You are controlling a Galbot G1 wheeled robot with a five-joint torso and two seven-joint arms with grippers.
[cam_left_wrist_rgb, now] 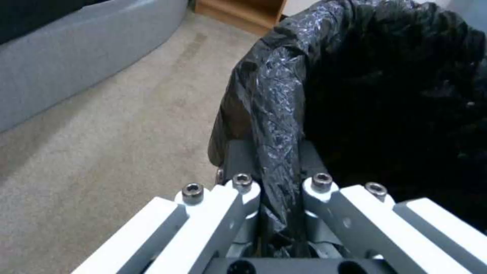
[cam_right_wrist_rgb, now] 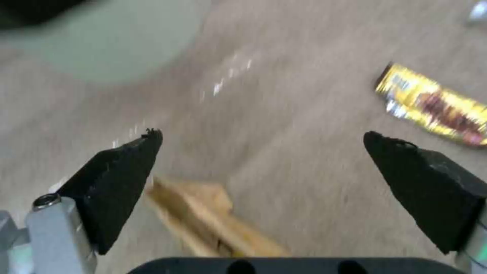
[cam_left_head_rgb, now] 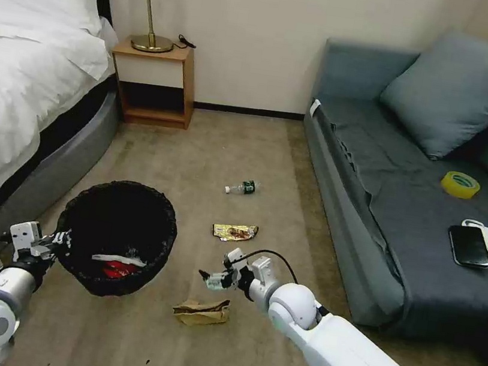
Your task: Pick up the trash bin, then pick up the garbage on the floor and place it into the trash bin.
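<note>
- The trash bin, lined with a black bag, hangs tilted near the bed-side edge of the floor, gripped at its rim by the left tool, whose fingers are clenched on the bag-covered rim.
- A red-and-white packet already lies inside.
- Left on the floor: the crumpled brown paper bag, the gold snack wrapper and the small bottle.
- The right tool is spread wide and empty, just above the paper bag.
</note>
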